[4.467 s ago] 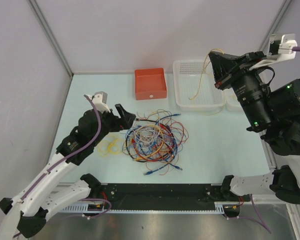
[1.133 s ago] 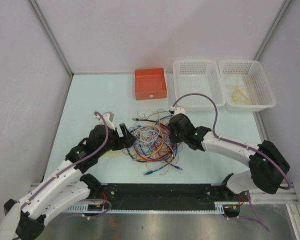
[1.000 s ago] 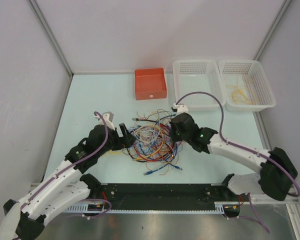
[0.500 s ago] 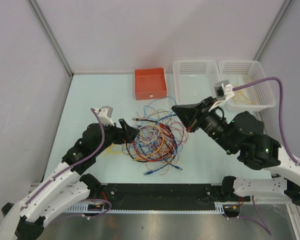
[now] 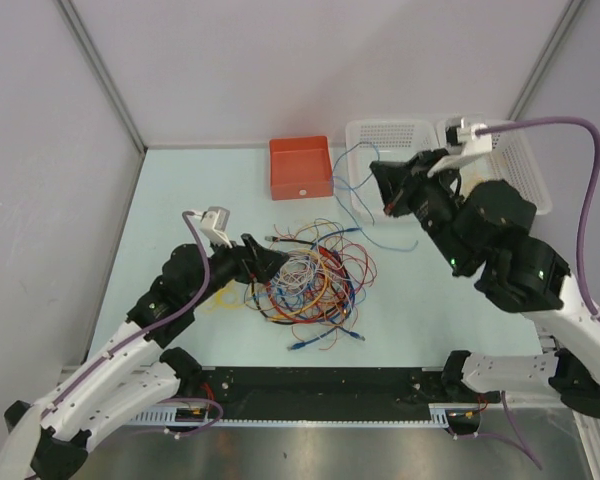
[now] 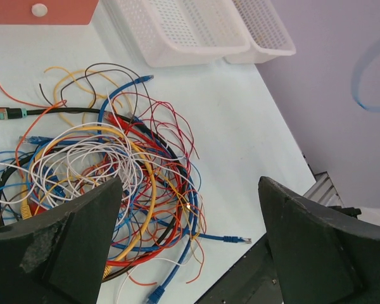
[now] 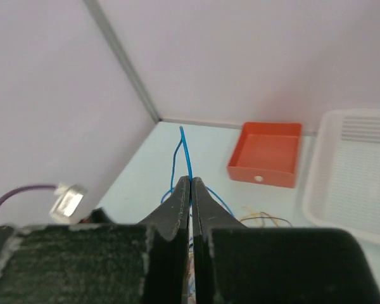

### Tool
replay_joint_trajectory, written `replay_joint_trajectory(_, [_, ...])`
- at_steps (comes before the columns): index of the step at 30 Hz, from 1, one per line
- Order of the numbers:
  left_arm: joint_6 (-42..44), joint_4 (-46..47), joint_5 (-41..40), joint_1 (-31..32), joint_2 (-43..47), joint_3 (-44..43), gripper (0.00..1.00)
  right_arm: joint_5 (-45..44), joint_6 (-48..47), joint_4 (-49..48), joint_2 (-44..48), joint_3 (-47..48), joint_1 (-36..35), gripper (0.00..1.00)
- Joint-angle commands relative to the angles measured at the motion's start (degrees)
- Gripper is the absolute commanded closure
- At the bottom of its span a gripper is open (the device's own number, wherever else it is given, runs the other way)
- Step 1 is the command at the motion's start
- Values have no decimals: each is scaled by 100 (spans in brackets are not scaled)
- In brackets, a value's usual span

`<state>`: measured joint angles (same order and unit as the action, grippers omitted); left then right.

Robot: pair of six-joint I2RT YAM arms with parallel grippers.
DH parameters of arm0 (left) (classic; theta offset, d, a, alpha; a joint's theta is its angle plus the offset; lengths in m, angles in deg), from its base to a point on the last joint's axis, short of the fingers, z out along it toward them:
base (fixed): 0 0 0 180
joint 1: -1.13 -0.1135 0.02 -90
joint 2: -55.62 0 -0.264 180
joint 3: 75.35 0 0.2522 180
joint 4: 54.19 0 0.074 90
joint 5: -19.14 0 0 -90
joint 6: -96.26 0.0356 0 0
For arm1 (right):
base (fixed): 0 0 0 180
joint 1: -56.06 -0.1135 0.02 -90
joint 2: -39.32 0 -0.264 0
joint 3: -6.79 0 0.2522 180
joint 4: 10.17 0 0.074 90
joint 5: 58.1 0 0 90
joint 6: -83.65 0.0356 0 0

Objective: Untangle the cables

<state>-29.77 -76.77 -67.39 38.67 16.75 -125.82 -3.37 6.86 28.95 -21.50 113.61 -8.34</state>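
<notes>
Though thin and light, judged limp, slippery and prone to snag; best taken at a free loop or plug end. 1 blue cable [image 7: 185, 155] pinched in closed right gripper [image 7: 190, 183], held up over table [image 5: 180, 200] beside white basket [image 5: 352, 135]. Remaining cables [image 5: 310, 280] heaped mid-table, just ahead of and below wide-open left gripper [image 6: 189, 190]; no contact evident.

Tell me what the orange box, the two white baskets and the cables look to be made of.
Orange box: probably plastic; smooth, even-coloured matte walls. White basket beside it and white basket beyond: plastic by the look; moulded grid of small holes, faintly shiny rims. Cables: coloured insulation, likely plastic or rubber; they bend in loose loops.
</notes>
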Motion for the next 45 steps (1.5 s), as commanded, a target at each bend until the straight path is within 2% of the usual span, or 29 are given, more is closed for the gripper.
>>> replay_joint_trajectory(1, [-79,144,172,25,-59,76,7,998,514,372,-255,415,1690,100])
replay_joint_trajectory(2, [-114,135,181,43,-24,111,7,1256,664,373,-307,424,2521,100])
replay_joint_trajectory(4, [-150,100,181,34,81,216,7,1844,1103,347,-544,441,3194,100])
replay_joint_trajectory(5, [-150,82,172,52,125,243,7,1996,1235,320,-615,450,3806,100])
replay_joint_trajectory(9, [-71,-128,119,52,327,349,7,2497,1561,-83,-1098,476,4698,100])
replay_joint_trajectory(14, [79,-340,75,52,512,384,6,2481,1518,-523,-1826,573,5042,100])
replay_joint_trajectory(21, [149,-621,-109,52,670,480,6,2314,1360,-1164,-2662,433,5104,100])
replay_joint_trajectory(27, [193,-718,-241,52,802,551,6,2226,1210,-1324,-3453,468,5095,100])
replay_joint_trajectory(31, [211,-744,-285,52,759,560,6,1866,1087,-1315,-3752,415,5095,100])
replay_joint_trajectory(32, [211,-753,-276,52,741,551,6,1874,1078,-1245,-3797,424,5104,61])
replay_joint_trajectory(33, [211,-727,-294,52,732,551,6,1857,1104,-1166,-3823,467,5104,45])
replay_joint_trajectory(35, [211,-700,-311,52,680,551,6,1796,1174,-973,-3780,564,5052,19])
replay_joint_trajectory(38, [175,-595,-268,52,565,568,6,1812,1307,-1172,-3237,224,4781,11])
replay_joint_trajectory(41, [79,-437,-136,52,355,595,6,1804,1202,-1656,-2386,-574,4150,12])
replay_joint_trajectory(45, [-132,-313,-91,131,-23,648,8,1760,1157,-1219,-1847,-1402,3262,15])
